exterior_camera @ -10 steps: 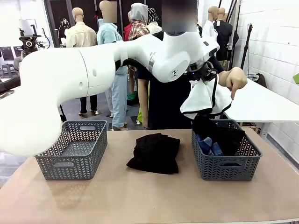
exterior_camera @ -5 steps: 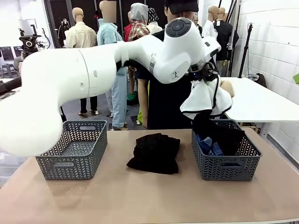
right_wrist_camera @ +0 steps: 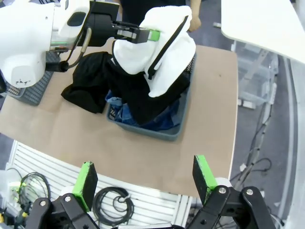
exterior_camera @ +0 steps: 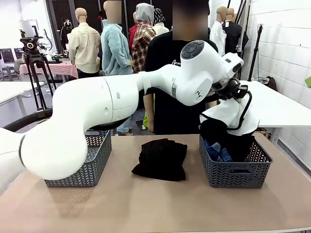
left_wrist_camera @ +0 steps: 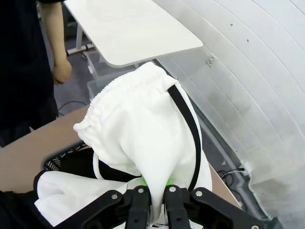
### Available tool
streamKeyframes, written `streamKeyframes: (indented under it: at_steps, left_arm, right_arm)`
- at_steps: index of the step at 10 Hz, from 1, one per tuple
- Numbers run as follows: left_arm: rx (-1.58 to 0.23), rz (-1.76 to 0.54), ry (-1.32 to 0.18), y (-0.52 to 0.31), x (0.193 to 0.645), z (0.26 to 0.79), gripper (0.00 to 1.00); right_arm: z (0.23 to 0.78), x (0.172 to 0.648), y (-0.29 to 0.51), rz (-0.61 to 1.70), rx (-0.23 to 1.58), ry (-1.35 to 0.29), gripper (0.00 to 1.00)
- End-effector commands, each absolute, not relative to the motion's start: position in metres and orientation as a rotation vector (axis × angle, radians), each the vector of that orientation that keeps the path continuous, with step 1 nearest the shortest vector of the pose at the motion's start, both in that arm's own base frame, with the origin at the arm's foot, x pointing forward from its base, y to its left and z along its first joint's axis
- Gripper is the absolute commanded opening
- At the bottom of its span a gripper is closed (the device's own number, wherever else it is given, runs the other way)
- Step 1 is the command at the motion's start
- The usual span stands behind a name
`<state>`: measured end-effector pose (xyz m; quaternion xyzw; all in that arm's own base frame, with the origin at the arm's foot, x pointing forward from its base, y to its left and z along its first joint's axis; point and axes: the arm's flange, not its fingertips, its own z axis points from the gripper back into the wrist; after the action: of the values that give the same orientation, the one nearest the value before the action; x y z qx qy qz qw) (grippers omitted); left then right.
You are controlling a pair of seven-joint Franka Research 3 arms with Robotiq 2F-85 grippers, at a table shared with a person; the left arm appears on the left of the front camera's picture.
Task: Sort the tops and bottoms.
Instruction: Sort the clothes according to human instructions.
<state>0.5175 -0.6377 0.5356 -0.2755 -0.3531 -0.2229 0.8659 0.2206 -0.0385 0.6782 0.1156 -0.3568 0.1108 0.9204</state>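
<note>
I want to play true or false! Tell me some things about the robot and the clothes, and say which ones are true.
1. The left gripper is shut on the white garment. True.
2. The white garment lies flat on the table. False: it hangs from the left gripper over the right basket.
3. A black garment lies on the table, outside the right basket. True.
4. The right gripper holds the blue denim piece. False: it is open and empty, and the denim is in the right basket.
</note>
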Motion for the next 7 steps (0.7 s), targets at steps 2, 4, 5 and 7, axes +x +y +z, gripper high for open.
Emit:
streamKeyframes:
  at_steps: [2, 4, 5, 7]
  left_arm:
    - [-0.626, -0.285, -0.641, -0.642, 0.543, 0.520, 0.00]
    - [-0.636, -0.203, -0.470, -0.639, 0.544, 0.485, 0.00]
    - [-0.628, -0.196, -0.381, -0.640, 0.545, 0.472, 0.00]
    - [-0.565, -0.145, -0.139, -0.641, 0.541, 0.449, 0.00]
  right_arm:
    - [0.676, 0.221, -0.038, 0.236, 0.243, -0.726, 1.00]
    - [0.676, 0.221, -0.038, 0.236, 0.243, -0.726, 1.00]
    - [0.676, 0.221, -0.038, 0.236, 0.243, -0.726, 1.00]
    - [0.676, 0.221, -0.038, 0.236, 0.243, -0.726, 1.00]
